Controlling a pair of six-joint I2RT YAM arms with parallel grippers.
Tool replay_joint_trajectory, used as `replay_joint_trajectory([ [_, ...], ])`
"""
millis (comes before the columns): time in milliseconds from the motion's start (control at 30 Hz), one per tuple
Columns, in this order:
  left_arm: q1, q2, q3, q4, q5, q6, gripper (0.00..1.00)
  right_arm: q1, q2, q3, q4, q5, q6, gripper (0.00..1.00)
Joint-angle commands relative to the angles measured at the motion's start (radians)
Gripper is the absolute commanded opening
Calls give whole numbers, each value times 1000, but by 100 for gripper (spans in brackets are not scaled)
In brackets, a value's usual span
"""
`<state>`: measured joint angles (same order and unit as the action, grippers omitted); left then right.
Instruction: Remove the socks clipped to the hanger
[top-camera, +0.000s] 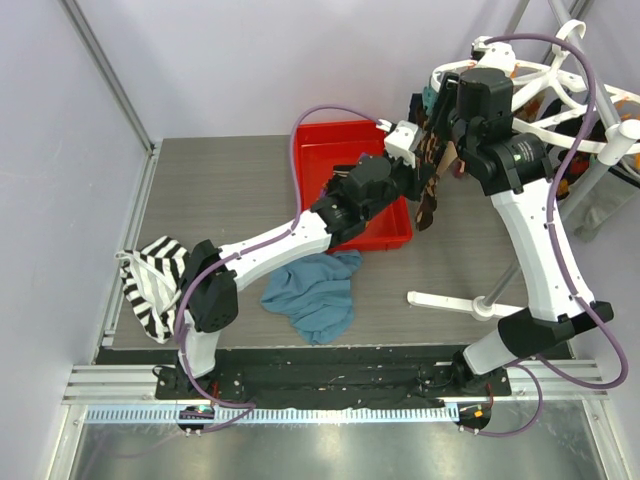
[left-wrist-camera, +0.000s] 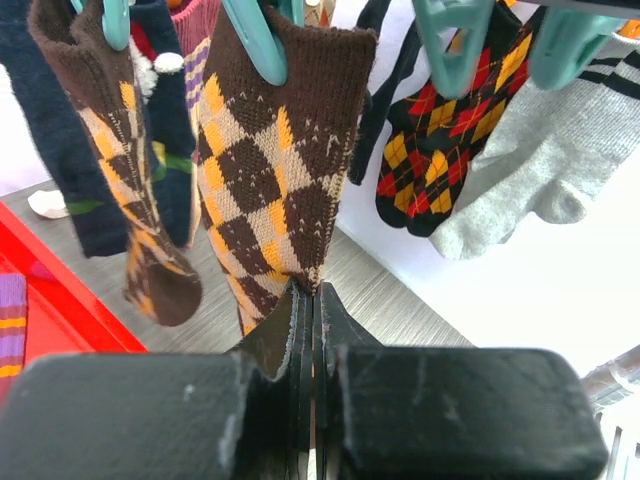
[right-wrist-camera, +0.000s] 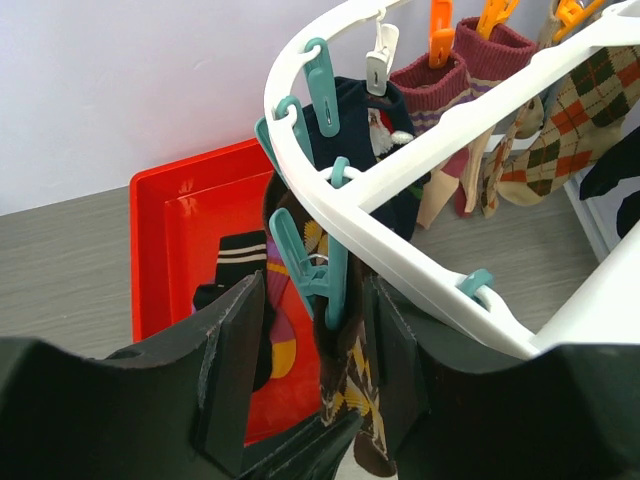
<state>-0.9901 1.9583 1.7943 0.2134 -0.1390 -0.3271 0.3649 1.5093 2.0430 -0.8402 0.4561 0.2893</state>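
left claw (left-wrist-camera: 312, 300) pinching argyle sock (left-wrist-camera: 265, 170) | right claw (right-wrist-camera: 313, 292) wide around teal clip (right-wrist-camera: 292, 248)

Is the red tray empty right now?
No: the right wrist view shows a dark striped sock lying inside the tray.

The white oval hanger (right-wrist-camera: 400, 250) carries a row of socks (right-wrist-camera: 470, 60) clipped round its rim, all dangling. A brown argyle sock (left-wrist-camera: 265, 180) hangs from a teal clip (left-wrist-camera: 255, 40), its lower end pinched in the left gripper (left-wrist-camera: 312, 300).
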Motion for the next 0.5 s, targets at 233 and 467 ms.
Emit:
replay_joint_trajectory([
  [233,-16,-27,20,58,-40,34,0,78,34,-3,93,233,-36,49],
  [467,-18,-27,20,63,-51,39,0,108,64,9,89,328,-38,48],
])
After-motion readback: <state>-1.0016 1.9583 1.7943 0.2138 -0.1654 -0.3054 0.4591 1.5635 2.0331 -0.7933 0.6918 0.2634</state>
